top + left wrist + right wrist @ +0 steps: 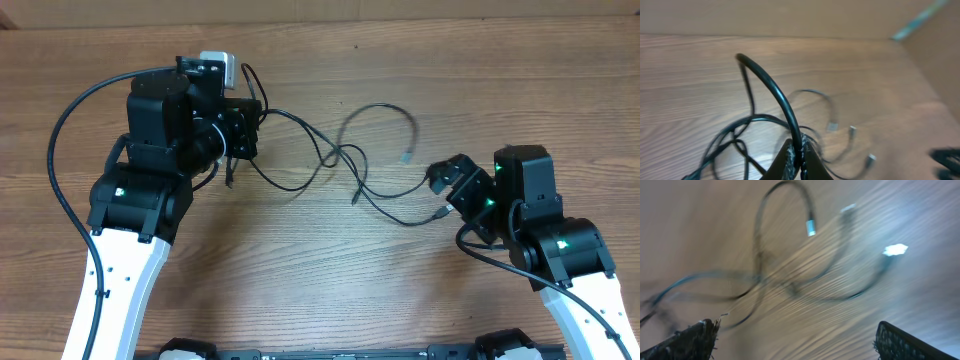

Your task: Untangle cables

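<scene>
The cables (340, 160) are thin black cords crossing and looping over the middle of the wooden table, with metal-tipped plugs (406, 157) at their loose ends. My left gripper (250, 128) is at the tangle's left end. In the left wrist view this gripper (801, 156) is shut on one black cord (771, 85), which arcs up and away from the jaws while other loops (735, 137) lie below. My right gripper (450, 190) is at the right end of the cables, wide open. In its own view the fingertips (696, 339) stand far apart above bare wood, the cords (760, 255) and plugs (811, 228) beyond them.
A thick black wire (62, 130) arcs off the left arm at the far left. The table's back edge (400, 22) runs along the top. Both white arm bases stand at the front corners.
</scene>
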